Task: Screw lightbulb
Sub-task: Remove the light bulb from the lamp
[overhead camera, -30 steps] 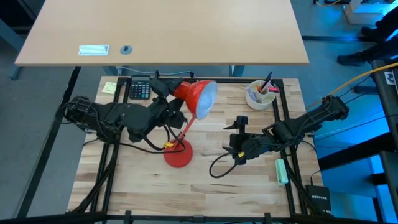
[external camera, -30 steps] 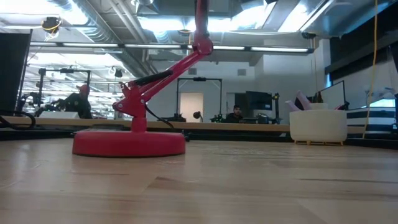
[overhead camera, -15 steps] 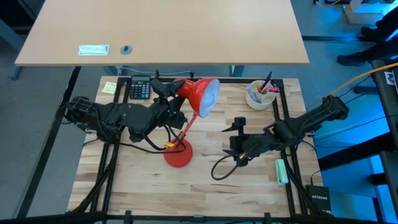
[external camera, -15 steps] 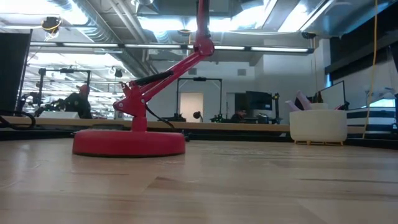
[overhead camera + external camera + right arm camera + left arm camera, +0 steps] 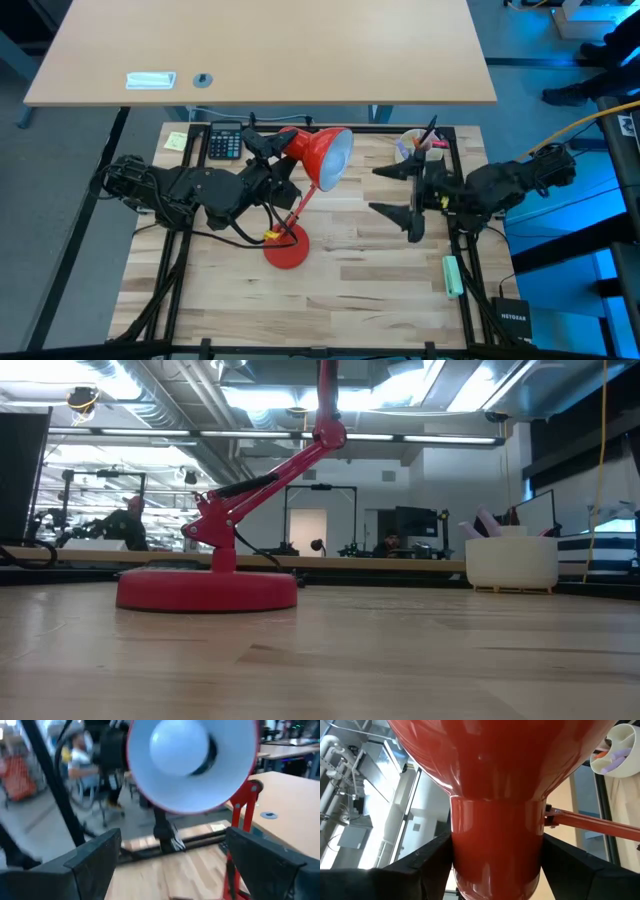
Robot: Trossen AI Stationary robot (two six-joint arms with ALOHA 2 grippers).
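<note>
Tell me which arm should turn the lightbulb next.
Right. Its open gripper faces the lightbulb seated in the lamp shade, while the left gripper is clamped on the shade's neck, steadying it.

Left arm reaches in from the table's left side, elbow bent, its left gripper (image 5: 283, 150) raised and clamped, the 2 fingers (image 5: 417, 870) pressed against either side of what it grips. Right arm comes from the right edge, wrist lifted and level, right gripper (image 5: 398, 190) facing toward the left arm, fingers (image 5: 95, 857) spread wide, holding nothing.
</note>
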